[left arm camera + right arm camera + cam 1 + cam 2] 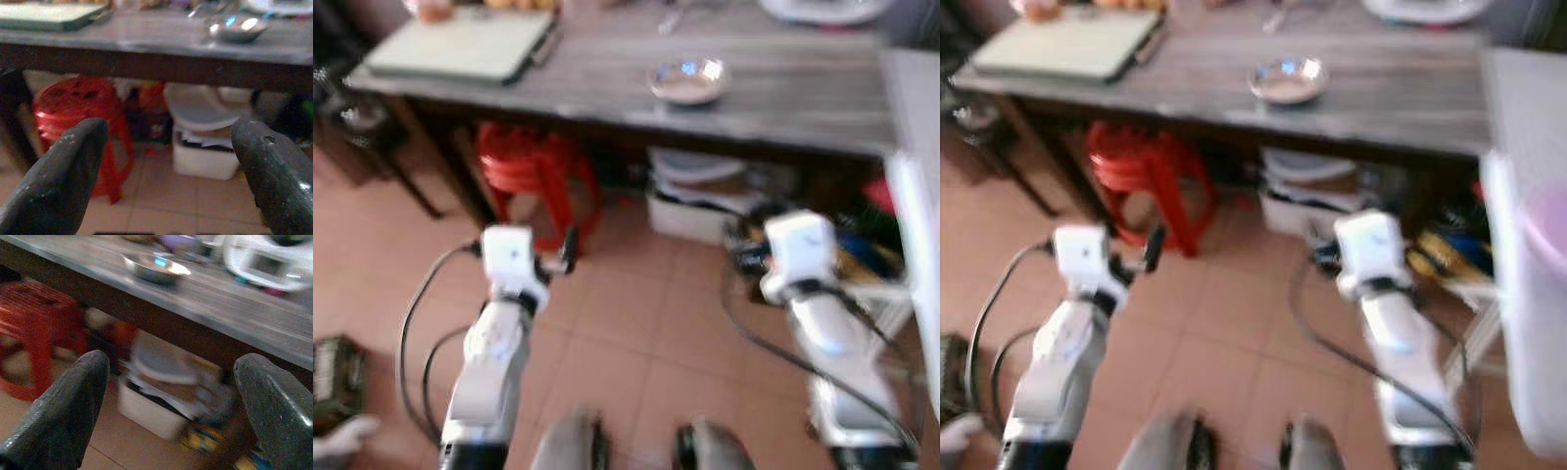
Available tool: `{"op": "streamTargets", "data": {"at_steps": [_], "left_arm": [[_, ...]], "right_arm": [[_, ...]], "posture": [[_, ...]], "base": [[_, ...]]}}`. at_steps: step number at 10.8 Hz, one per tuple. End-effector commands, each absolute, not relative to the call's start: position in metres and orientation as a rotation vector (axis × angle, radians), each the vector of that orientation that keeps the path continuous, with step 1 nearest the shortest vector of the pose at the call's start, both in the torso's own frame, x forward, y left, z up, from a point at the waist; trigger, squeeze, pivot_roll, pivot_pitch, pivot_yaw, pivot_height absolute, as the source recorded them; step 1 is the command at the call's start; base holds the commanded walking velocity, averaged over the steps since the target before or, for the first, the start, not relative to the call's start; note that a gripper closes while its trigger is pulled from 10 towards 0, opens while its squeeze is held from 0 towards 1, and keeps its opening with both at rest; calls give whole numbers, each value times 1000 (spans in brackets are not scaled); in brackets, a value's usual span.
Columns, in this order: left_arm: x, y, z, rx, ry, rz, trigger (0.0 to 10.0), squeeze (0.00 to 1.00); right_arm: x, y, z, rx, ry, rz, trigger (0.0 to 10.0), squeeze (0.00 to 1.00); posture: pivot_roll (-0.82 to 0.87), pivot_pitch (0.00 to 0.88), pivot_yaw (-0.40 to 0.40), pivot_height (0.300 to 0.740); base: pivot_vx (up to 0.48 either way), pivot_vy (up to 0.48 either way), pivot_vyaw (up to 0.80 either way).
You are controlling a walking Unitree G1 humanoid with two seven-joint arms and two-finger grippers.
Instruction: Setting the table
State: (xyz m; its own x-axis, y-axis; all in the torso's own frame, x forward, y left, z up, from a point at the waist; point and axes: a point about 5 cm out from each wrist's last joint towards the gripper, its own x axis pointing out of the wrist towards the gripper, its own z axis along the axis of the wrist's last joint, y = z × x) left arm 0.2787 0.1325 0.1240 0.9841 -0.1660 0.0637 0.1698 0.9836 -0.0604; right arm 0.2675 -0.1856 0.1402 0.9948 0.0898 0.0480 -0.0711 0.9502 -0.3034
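A shiny metal bowl sits near the front edge of the grey wooden table; it also shows in the wrist views as bowl and bowl. A pale green board lies at the table's left end, and a white appliance at the far right. Both arms are held out over the tiled floor, short of the table. My left gripper is open with nothing between its fingers. My right gripper is open and empty too. The head views are blurred.
A red plastic stool stands under the table's left part. A white box of papers and clutter sits under the middle. A white counter edge runs along the right. A dark object lies on the floor at left.
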Motion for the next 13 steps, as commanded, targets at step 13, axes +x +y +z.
{"op": "streamTargets", "data": {"at_steps": [13], "left_arm": [[275, 133, 102, -111, -48, -214, 10000, 0]], "right_arm": [[277, -159, 115, -45, -42, -12, 10000, 0]], "posture": [[-55, 56, 30, 740]], "base": [[0, 0, 0]]}}
